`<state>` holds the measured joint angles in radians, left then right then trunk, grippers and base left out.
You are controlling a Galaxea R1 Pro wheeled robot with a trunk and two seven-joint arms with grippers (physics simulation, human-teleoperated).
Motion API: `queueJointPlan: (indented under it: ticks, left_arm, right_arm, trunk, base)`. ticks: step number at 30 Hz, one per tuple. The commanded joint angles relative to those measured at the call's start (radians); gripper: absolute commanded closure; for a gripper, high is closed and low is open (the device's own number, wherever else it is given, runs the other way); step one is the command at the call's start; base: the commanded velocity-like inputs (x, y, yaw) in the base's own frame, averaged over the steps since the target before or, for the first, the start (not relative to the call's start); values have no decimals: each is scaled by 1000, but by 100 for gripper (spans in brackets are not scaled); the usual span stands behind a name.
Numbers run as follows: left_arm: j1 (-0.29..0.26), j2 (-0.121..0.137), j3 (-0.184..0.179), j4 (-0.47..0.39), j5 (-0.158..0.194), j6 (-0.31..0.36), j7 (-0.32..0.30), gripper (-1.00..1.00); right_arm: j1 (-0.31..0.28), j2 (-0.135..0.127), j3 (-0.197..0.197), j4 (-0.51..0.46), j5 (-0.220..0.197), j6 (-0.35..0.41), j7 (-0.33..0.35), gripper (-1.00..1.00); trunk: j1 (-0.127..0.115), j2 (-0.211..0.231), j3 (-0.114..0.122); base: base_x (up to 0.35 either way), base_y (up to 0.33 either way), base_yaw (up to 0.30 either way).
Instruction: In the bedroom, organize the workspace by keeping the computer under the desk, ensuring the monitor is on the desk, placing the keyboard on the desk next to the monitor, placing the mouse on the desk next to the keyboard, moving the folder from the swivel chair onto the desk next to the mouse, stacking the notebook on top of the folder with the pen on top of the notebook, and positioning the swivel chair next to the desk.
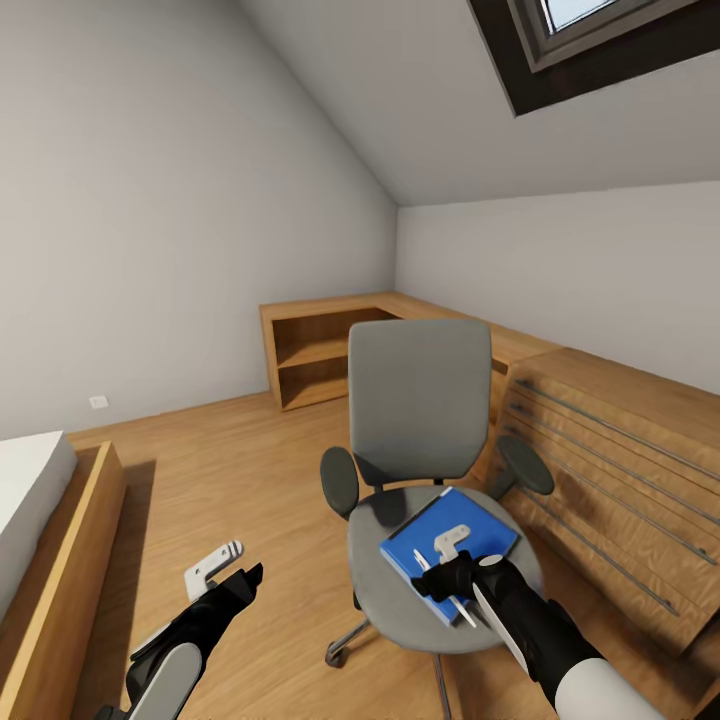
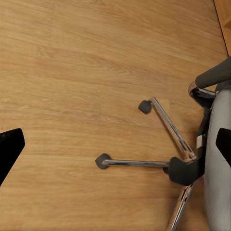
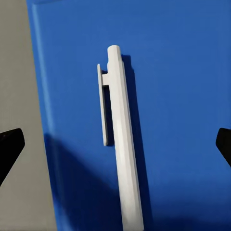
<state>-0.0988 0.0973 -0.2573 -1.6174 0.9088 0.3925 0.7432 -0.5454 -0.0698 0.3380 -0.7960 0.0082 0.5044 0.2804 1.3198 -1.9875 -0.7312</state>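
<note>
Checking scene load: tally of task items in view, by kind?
Chair: 1
Folder: 1, blue, lying on the chair seat
Pen: 1, white, lying on the folder, between the open fingers of the right hand
Total: 3

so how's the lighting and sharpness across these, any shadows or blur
Head view: soft even light, the swivel chair casting a faint floor shadow. Right wrist view: the pen sharp, dropping a dark shadow on the folder. Left wrist view: crisp floor grain, dim caster shadows.
</note>
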Motion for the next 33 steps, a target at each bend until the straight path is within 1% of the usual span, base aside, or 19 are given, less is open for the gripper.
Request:
queueJointPlan:
  ticks: [1, 2, 33]
  left_arm:
    - [-1, 1, -2, -1, 5, 2, 8, -100]
    - [-1, 1, -2, -1, 5, 2, 8, -100]
    - [-1, 1, -14, -2, 5, 2, 8, -100]
  right_arm:
    - [-1, -1, 3, -2, 1, 5, 2, -100]
    - [-1, -1, 3, -2, 1, 5, 2, -100]
    - [-1, -2, 4, -2, 1, 5, 2, -100]
  trunk:
    - [4, -8, -4]
    - [8, -15, -7]
    - [8, -15, -7]
  base:
    - [0, 0, 0]
    - [0, 0, 0]
    - [0, 0, 0]
